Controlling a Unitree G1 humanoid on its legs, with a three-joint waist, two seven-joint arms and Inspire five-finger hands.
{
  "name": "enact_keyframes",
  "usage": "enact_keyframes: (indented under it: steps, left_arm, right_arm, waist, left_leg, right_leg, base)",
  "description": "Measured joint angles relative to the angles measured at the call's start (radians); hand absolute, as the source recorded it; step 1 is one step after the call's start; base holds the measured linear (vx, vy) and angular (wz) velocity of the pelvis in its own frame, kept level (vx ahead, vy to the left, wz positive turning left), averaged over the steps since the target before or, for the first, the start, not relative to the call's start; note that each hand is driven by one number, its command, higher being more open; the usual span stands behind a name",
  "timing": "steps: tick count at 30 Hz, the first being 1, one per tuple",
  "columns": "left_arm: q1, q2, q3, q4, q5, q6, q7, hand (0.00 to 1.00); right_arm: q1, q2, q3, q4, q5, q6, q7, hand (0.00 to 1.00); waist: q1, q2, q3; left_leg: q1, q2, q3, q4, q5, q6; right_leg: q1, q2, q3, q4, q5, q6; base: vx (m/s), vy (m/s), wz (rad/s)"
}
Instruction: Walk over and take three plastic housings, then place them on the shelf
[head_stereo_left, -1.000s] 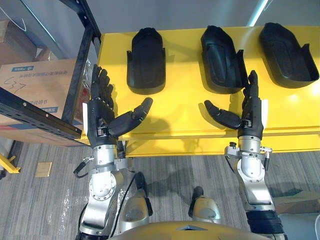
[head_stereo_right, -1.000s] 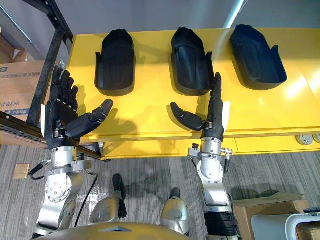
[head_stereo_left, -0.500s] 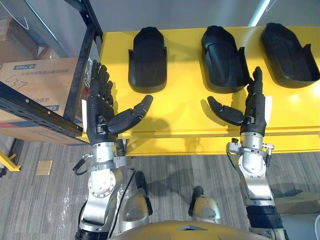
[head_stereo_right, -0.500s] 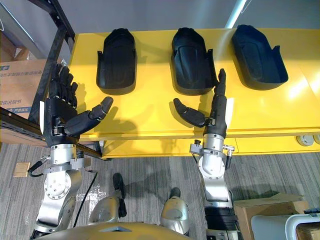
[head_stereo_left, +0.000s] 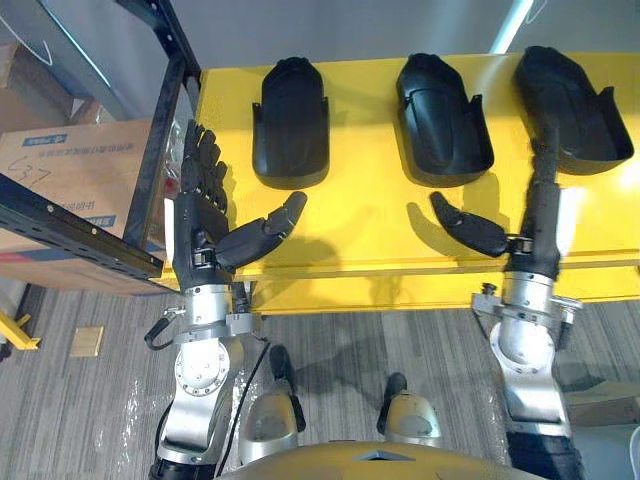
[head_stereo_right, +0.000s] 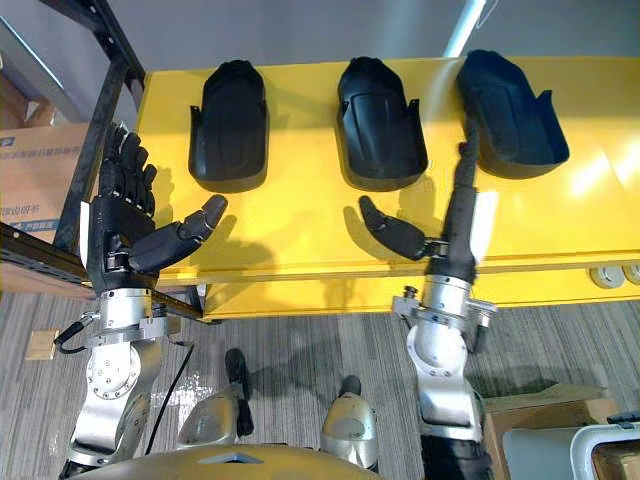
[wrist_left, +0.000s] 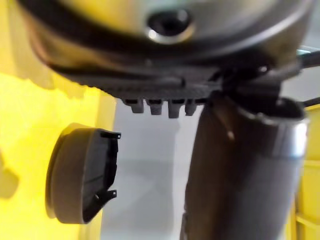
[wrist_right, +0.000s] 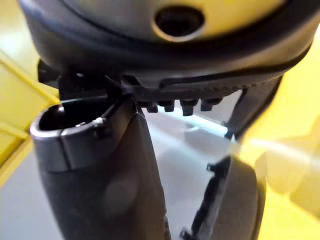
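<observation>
Three black plastic housings lie in a row on the yellow counter along the top of the frame: the left housing, centre housing and right housing. The right hand, fingers straight and thumb spread, points up between the latter two. At middle left, the left hand hovers spread wide beside a black shelf.

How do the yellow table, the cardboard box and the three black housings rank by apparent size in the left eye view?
1. yellow table
2. cardboard box, partly behind the black shelf frame
3. left housing, middle housing, right housing: look alike, so unranked
</observation>
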Motion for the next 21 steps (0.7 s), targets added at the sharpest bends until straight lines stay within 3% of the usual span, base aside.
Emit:
enact_keyframes:
  steps: [4,7,13,21]
  left_arm:
    - [0.005,0.010,0.000,0.000,-0.009,0.000,-0.020,1.00]
    - [0.010,0.031,-0.001,0.001,-0.035,0.000,-0.032,1.00]
    - [0.002,0.057,-0.018,0.038,-0.040,0.001,-0.055,1.00]
    - [0.001,0.084,-0.019,0.085,-0.043,0.004,-0.067,1.00]
  right_arm:
    - [0.047,-0.089,-0.177,-0.012,-0.040,0.080,0.007,1.00]
    - [0.073,-0.152,-0.250,-0.011,-0.027,0.097,0.041,1.00]
    - [0.052,-0.336,-0.261,0.151,0.018,0.087,0.133,1.00]
    - [-0.096,-0.523,-0.177,0.474,0.107,0.083,0.222,1.00]
  waist:
    - [-0.016,-0.013,-0.005]
    - [-0.038,-0.030,-0.018]
    - [-0.051,-0.057,-0.077]
    - [-0.036,-0.042,-0.087]
  left_leg:
    - [0.014,0.007,0.039,0.000,-0.017,-0.004]
    - [0.029,0.012,0.062,0.000,-0.018,-0.004]
    - [0.041,0.026,0.080,0.000,-0.026,-0.013]
    - [0.020,0.035,0.045,0.000,-0.011,-0.013]
  right_leg:
    - [0.012,0.014,0.032,-0.054,0.036,0.002]
    - [0.022,0.022,0.053,-0.076,0.048,0.003]
    - [0.034,0.038,0.071,-0.103,0.062,0.005]
    - [0.034,0.048,0.036,-0.102,0.066,0.003]
  base:
    - [0.00,0.014,-0.25]
    - [0.01,0.002,-0.24]
    - [0.01,-0.008,-0.11]
    - [-0.02,-0.010,0.12]
